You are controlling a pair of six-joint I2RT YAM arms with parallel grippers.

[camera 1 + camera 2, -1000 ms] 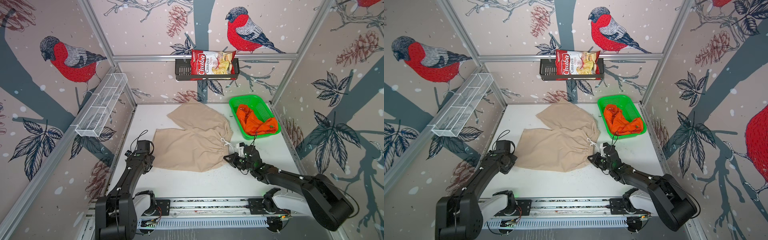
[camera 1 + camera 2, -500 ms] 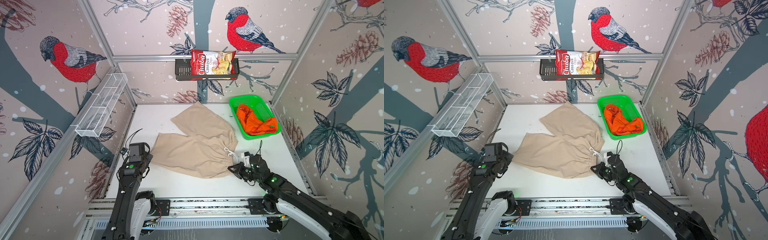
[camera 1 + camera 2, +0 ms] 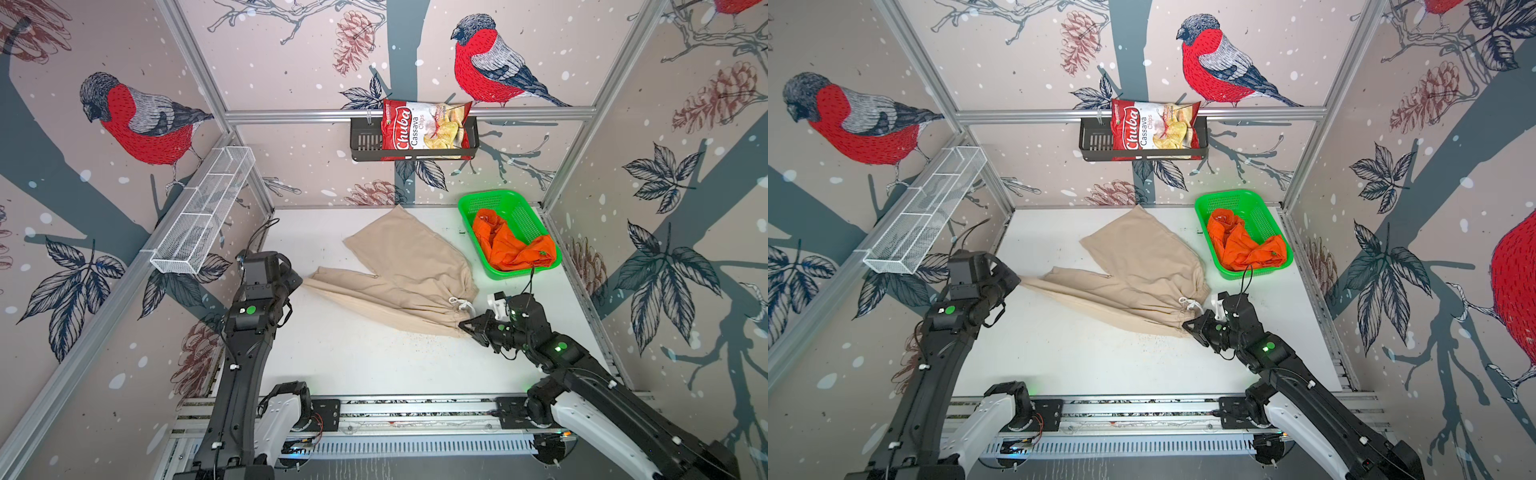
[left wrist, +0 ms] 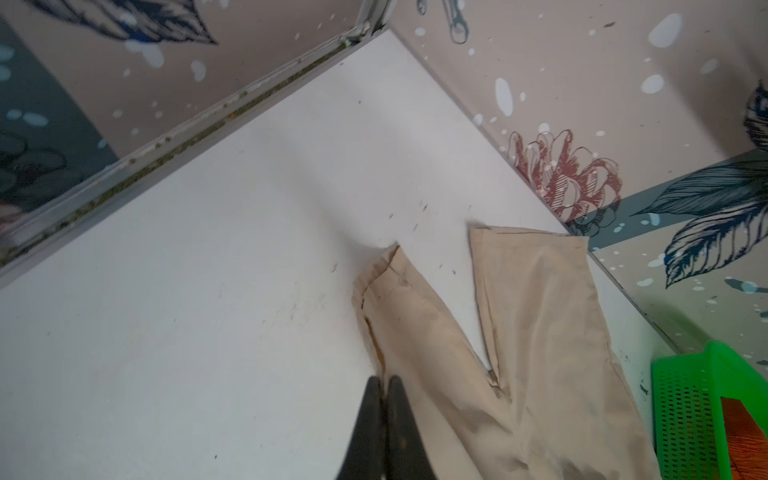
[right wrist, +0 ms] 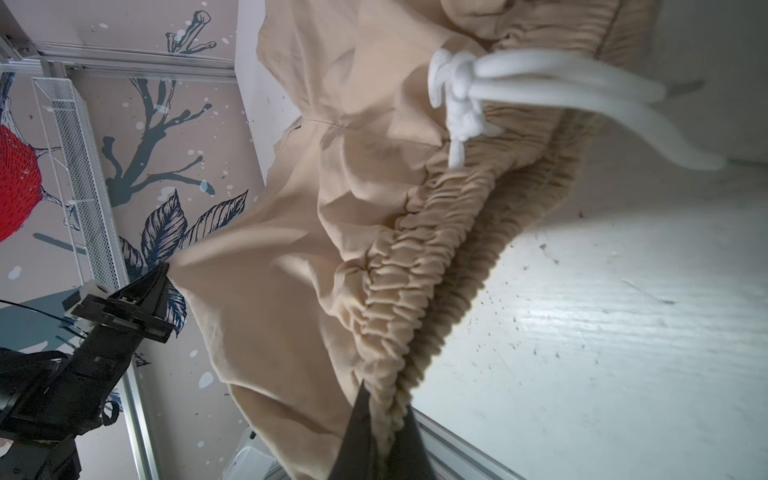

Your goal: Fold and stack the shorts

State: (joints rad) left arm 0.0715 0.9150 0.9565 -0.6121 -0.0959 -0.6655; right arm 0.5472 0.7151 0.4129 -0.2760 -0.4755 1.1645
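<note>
Right wrist view shows the right claw point(image 5: 380, 409) clenched on the gathered waistband point(image 5: 415, 266) of the beige shorts point(image 5: 291, 249), with the knotted white drawstring point(image 5: 457, 95) lying near the grip. Across the cloth, the left claw point(image 5: 164, 270) is pinched tight on the edge of one leg, and the fabric runs taut between the two grips. In both top views the beige shorts lie at the middle of the white worktop point(image 3: 353, 365). The left claw holds the leg edge at centre left of the frame, and the right claw holds the waistband corner to the lower right of centre. The other leg spreads flat toward the back wall. The orange shorts point(image 3: 511, 249) sit crumpled in the green mesh basket point(image 3: 490, 198) at the right rear corner. A red bag of cassava chips point(image 3: 424, 126) stands in a black shelf point(image 3: 363, 143) on the back wall.
</note>
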